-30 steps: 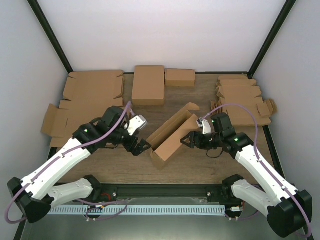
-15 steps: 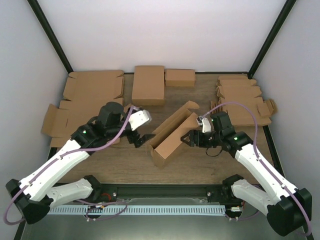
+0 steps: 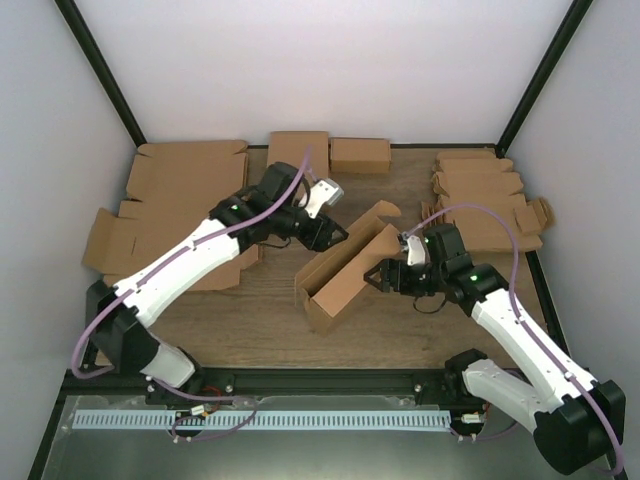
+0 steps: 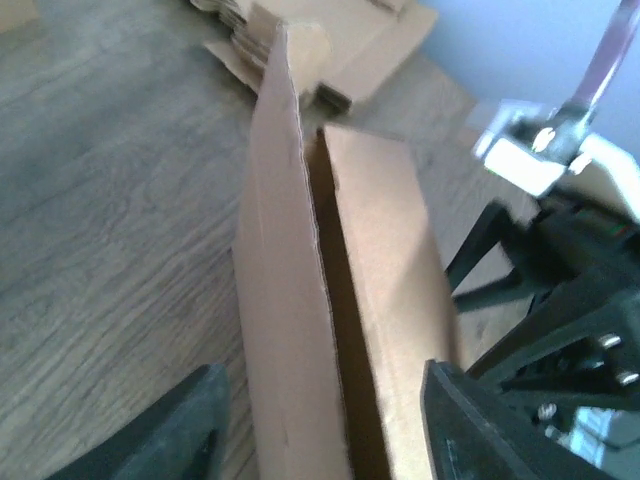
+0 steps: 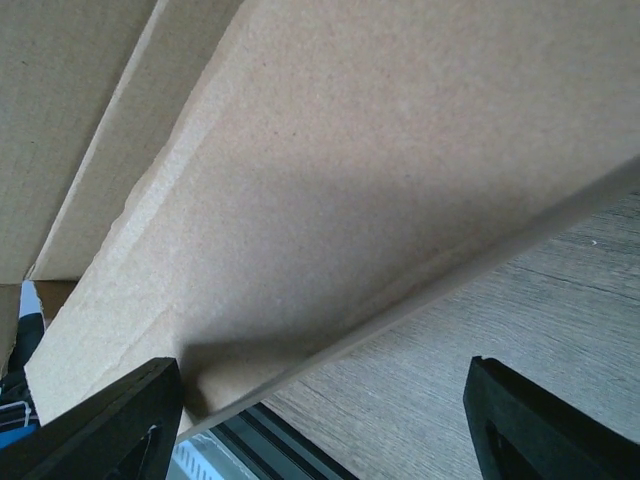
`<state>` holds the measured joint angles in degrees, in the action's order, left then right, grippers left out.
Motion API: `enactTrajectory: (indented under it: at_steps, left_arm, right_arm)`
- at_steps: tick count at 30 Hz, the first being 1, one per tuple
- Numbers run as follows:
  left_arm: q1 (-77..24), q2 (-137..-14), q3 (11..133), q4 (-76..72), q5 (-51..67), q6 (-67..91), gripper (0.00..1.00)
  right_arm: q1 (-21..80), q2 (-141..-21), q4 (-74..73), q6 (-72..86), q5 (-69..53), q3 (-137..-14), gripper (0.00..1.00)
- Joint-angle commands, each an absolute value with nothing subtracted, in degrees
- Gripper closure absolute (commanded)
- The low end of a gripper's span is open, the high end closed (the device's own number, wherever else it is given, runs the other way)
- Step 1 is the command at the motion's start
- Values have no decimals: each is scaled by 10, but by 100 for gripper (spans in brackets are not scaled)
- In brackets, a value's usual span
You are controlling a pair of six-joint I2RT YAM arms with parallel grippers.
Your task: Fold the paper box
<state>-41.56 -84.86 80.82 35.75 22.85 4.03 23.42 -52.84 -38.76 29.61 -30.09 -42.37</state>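
Left wrist view: left gripper, jaws apart astride the raised wall of the paper box lying diagonally on the table, probably needed to close squarely on that edge while the open right gripper braced the opposite side.

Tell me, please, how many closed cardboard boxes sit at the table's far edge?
2: a larger box, partly behind the left arm, and a smaller box beside it.
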Motion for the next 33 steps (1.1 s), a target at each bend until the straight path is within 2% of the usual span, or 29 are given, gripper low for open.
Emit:
enactTrajectory:
  at_steps: [1,8,10,17,23,28,33]
  left_arm:
    - [-415,-888,827,412,272,57,53]
    - [-415,-905,839,425,222,56,83]
    - [-415,-910,843,429,220,56,87]
    - [-416,-909,842,422,227,64,88]
    - [-416,-909,838,423,217,65,89]
    - [-416,-909,840,420,220,66,89]
    - [-414,-917,850,418,226,73,90]
  right_arm:
    - [232,-528,-451,288,-260,-437,21]
    - [232,-519,-485,285,-262,-442,21]
    - [232,-515,-489,284,-266,-439,21]
    - [232,-521,-511,267,-264,-491,16]
    - [233,-543,-577,208,-264,-606,16]
    - [268,-575,-628,134,-257,-708,26]
    - [397,-619,-587,120,-243,-733,30]
